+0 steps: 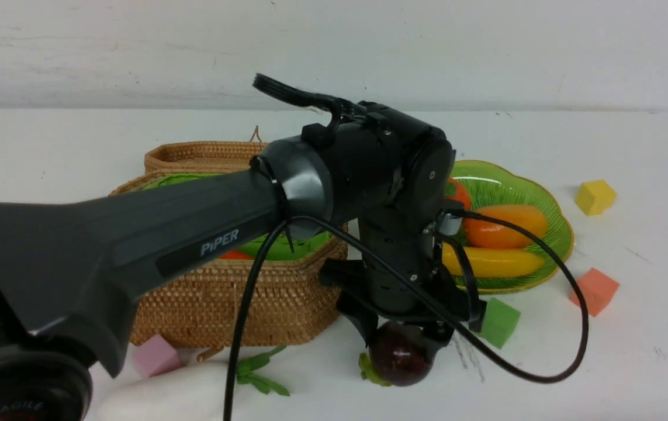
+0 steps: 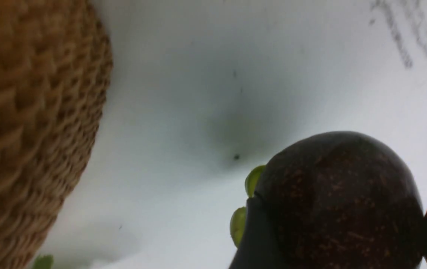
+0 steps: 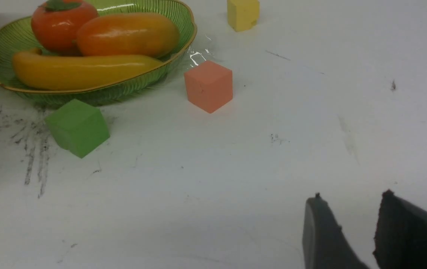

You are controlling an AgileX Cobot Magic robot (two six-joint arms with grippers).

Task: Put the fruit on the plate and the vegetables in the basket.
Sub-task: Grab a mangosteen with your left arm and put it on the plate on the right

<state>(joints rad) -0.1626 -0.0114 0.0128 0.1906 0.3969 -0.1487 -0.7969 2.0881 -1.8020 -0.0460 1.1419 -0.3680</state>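
My left gripper (image 1: pixel 402 342) is shut on the dark purple mangosteen (image 1: pixel 399 358), low over the table in front of the basket (image 1: pixel 222 304); both fingers press its sides in the left wrist view (image 2: pixel 340 179). The green plate (image 1: pixel 506 186) holds the persimmon (image 1: pixel 460 193), mango (image 1: pixel 506 225) and banana (image 1: pixel 494 262). An orange bit of carrot (image 1: pixel 234 255) shows inside the basket, mostly hidden by my arm. The white radish (image 1: pixel 164 392) lies on the table at the near left. My right gripper (image 3: pixel 352 195) is open and empty over bare table.
Foam cubes lie around: pink (image 1: pixel 155 355) by the basket's front, green (image 1: pixel 498 321) beside my left gripper, salmon (image 1: pixel 594 290) and yellow (image 1: pixel 595 197) right of the plate. My left arm hides much of the basket. The basket wall (image 2: pixel 30 112) is close to the left gripper.
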